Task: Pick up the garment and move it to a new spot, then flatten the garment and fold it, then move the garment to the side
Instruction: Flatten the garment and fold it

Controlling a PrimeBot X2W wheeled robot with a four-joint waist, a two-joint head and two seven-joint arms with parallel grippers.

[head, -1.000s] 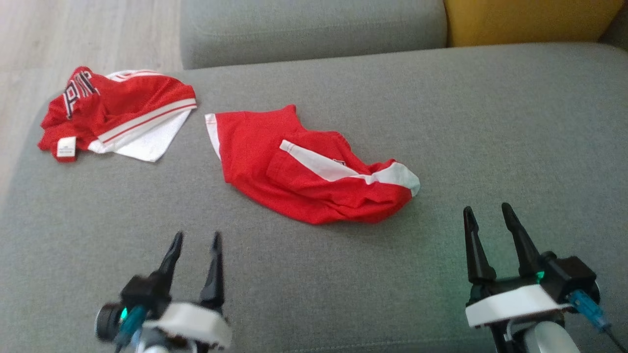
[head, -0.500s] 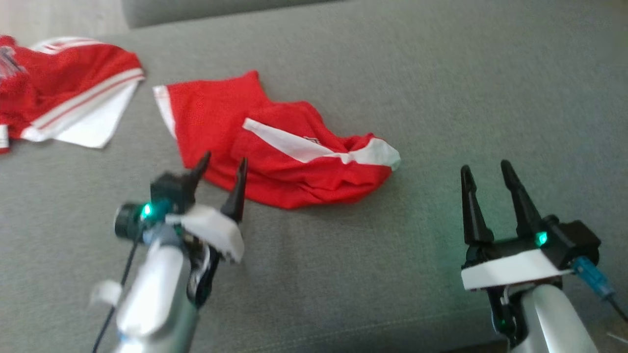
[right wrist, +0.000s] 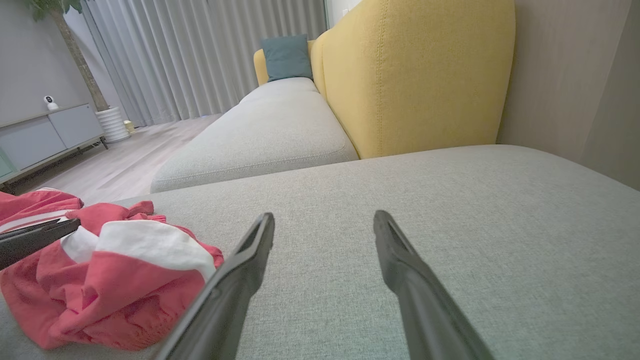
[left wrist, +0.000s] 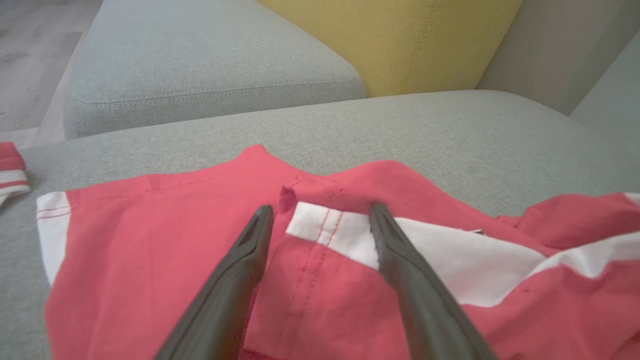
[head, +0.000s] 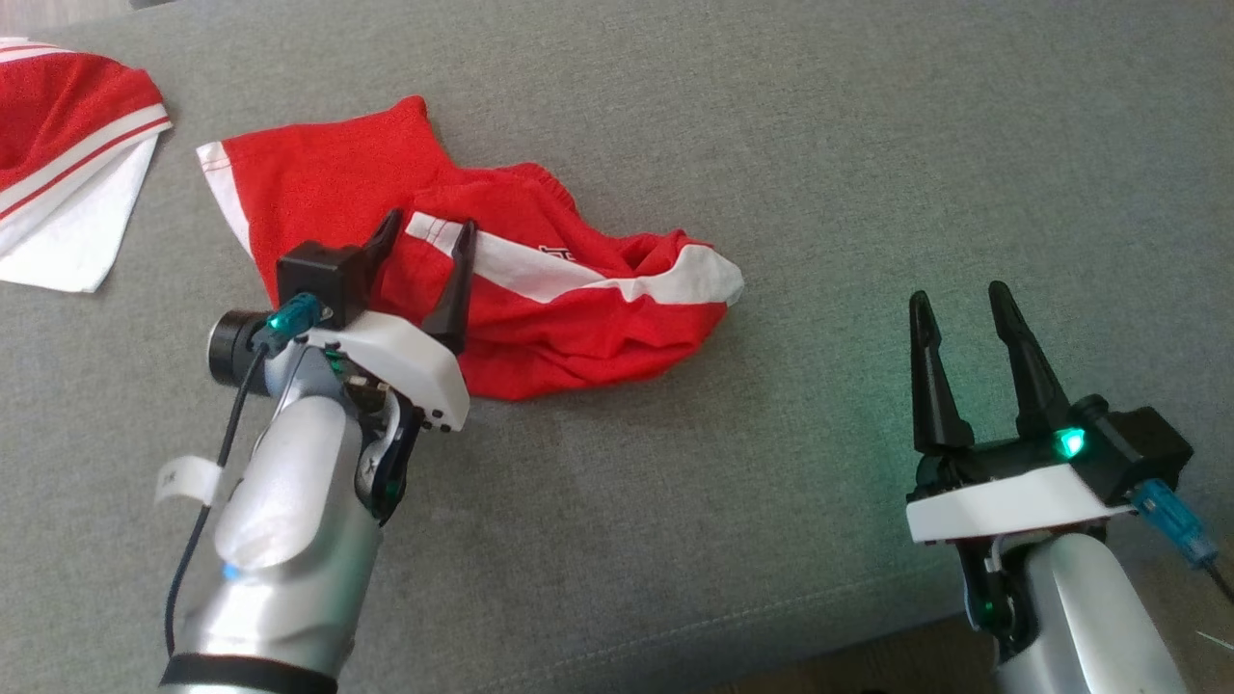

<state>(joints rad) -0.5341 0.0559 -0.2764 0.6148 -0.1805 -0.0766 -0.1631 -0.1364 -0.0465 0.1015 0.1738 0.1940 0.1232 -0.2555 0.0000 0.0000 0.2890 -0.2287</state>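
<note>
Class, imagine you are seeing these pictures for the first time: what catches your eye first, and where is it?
Crumpled red shorts with white bands lie mid-sofa, and the left claw is open over them, its fingers either side of a white band's end. The right claw is open over bare grey fabric at the lower right. A red-and-white jersey lies at the far left edge.

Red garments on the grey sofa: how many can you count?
2. The red shorts lie crumpled beneath the left gripper. The red-and-white jersey lies at the head view's upper-left edge, partly cut off.
</note>
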